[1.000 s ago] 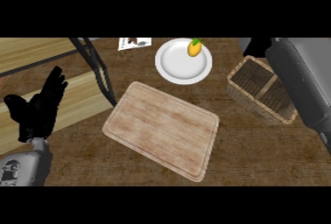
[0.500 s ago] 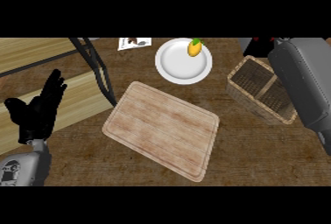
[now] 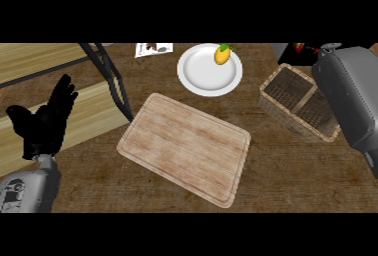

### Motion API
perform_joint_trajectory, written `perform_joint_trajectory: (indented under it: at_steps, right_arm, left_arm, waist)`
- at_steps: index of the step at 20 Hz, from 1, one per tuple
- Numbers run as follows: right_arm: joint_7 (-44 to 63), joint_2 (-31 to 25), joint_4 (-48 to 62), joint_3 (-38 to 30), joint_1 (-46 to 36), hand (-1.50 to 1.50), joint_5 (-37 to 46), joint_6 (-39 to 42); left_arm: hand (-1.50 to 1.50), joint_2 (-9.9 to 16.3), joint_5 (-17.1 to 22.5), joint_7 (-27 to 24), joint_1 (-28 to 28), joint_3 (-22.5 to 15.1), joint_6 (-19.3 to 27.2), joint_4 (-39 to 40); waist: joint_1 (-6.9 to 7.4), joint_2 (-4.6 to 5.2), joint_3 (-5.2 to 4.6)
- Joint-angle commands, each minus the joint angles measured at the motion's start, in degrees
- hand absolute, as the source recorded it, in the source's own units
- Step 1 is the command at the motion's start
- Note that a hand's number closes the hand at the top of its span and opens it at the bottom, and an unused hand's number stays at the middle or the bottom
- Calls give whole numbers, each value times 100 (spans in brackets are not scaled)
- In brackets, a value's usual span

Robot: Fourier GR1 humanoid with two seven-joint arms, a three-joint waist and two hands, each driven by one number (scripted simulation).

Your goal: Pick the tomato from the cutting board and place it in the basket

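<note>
Two hands caught from above at a dark wooden counter (image 3: 295,175). Found the left hand (image 3: 44,125) resting at the view's left edge, fingers straight and spread, pointing up, holding nothing, its grey forearm entering from the lower left corner. Showed the right forearm (image 3: 347,100) as a broad grey bar running down the right side, partly covering the far side of the basket (image 3: 282,114). Glimpsed only a dark sliver of the right hand (image 3: 310,49) at the top edge, beyond the basket; could not tell whether it was apart, together or clamped on anything.

Picked up a small red patch (image 3: 298,46) right beside that hand (too little of it showing to say whether it was the tomato). Could not place the tomato with any certainty otherwise.

Found the cutting board (image 3: 184,145) lying flat and skewed at the middle of the counter, pale wood with rounded corners, well apart from both hands. Showed a white plate (image 3: 203,75) just beyond the board, carrying a yellow-orange item with a green tip (image 3: 221,55) near its upper right rim. Placed the wicker basket, split into two compartments, to the right of the plate and the board. Also took in a small printed card (image 3: 153,48) at the top edge and pale wooden shelving (image 3: 44,62) with a black metal leg (image 3: 111,80) on the left.
</note>
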Motion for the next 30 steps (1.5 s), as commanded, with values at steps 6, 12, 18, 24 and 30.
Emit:
perform_joint_trajectory:
  at_steps: [6,12,18,24,30]
  right_arm:
    - [-83,127,161,-96,182,150,291,41]
    - [-169,167,40,-308,315,150,147,380]
    - [-265,95,347,-535,214,150,152,427]
    - [18,113,945,-853,89,150,60,502]
    - [641,224,58,-858,585,-150,63,629]
  left_arm:
    - [0,-6,8,-122,126,20,-70,27]
    - [0,56,-43,-32,-95,92,5,199]
    - [0,-268,-171,68,278,-217,138,-275]
    - [0,-125,-135,353,108,-227,34,-565]
    - [0,-91,-108,-213,394,-28,-27,-100]
  waist:
    - [-4,0,0]
    - [-37,-10,-1]
    - [4,-3,0]
    - [63,14,3]
    - [-38,-19,-1]
